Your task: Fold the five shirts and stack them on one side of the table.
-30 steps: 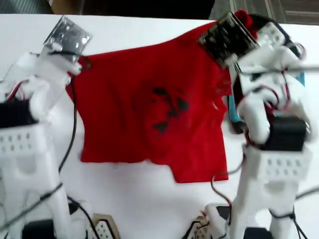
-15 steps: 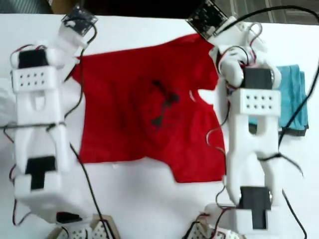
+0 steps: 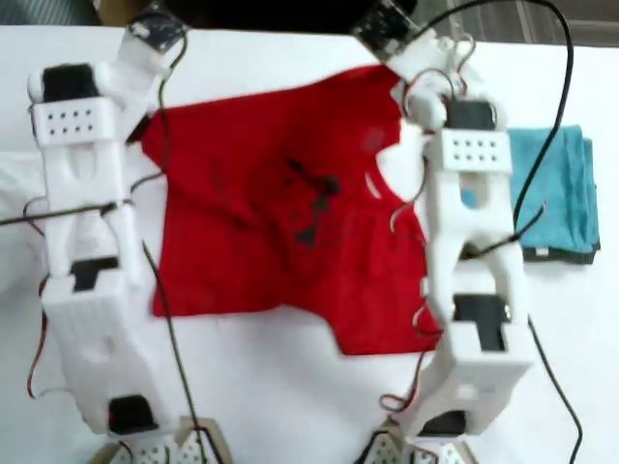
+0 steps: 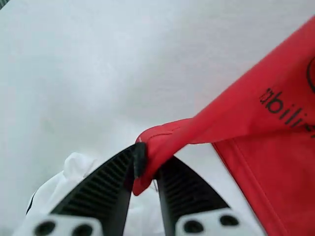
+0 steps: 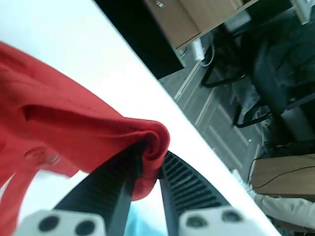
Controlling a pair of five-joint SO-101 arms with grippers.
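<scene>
While the high view looks down from overhead, the red shirt (image 3: 290, 213) lies spread out flat across the middle of the white surface (image 3: 290, 406), with a black print (image 3: 314, 203) on its middle. The left arm (image 3: 82, 193) stretches along one side of it and the right arm (image 3: 469, 213) along the other, both reaching toward the shirt's far corners. Just past the right arm sits a folded teal shirt (image 3: 561, 184), apart from the red one, with something dark peeking out under its near edge.

In the left wrist view, the left hand (image 4: 147, 169) is clamped on a bunched corner of the red shirt (image 4: 256, 118), with the fabric pinched tight between the two ribbed black fingers (image 4: 103, 187). From there the cloth runs off taut, a bit of black lettering on it. Bare white surface (image 4: 98, 59) lies beyond it.

In the right wrist view it's the same deal: the right hand (image 5: 151, 164) is closed on a rolled fold of the red shirt (image 5: 64, 128), and the fabric bulges out over the fingertips. A sliver of the teal shirt (image 5: 142, 228) shows between the fingers. The edge of the surface (image 5: 98, 54) is close by, and past it there's a grey floor (image 5: 216, 118) and a dark office chair (image 5: 275, 73).
</scene>
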